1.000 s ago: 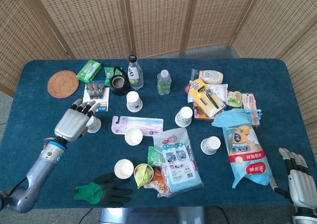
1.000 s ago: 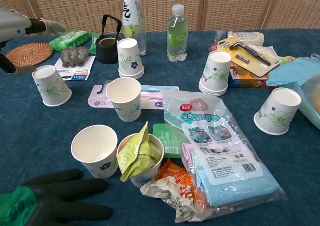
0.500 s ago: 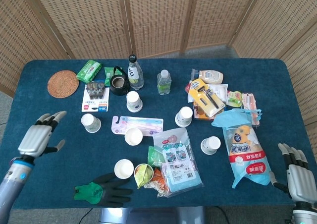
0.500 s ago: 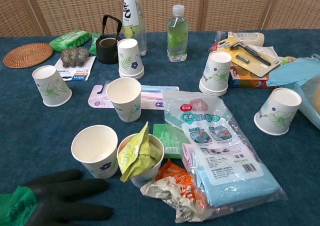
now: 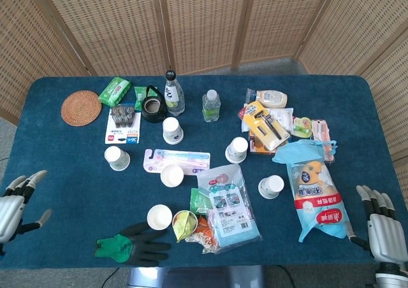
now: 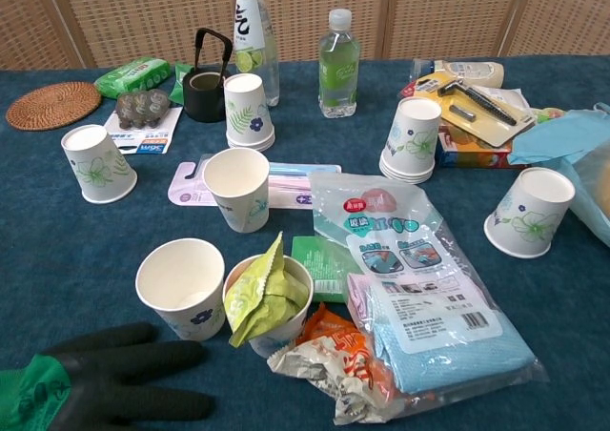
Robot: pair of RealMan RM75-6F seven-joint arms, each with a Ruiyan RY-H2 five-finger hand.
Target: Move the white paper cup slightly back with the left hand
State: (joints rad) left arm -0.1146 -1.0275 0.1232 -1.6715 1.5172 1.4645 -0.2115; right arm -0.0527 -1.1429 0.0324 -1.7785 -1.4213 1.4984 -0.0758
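Head view | paper cups (image 5: 116, 158): seven | bottles (image 5: 172, 93): two | hands (image 5: 13, 202): two

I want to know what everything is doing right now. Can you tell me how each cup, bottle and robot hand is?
left hand: open, holds nothing
right hand: open, holds nothing
white paper cup: upside down, empty, untouched
cup by the green wrapper: upright, stuffed with the wrapper
tall bottle: upright
small bottle: upright, capped
black glove: lying flat

Bare table (image 5: 57, 167) lies open left of the white cup (image 5: 116, 158), toward the left hand (image 5: 14, 202). Behind the cup sits a battery pack (image 5: 121, 125), to its right a pink card (image 5: 177, 158), in front a black glove (image 5: 134, 244).
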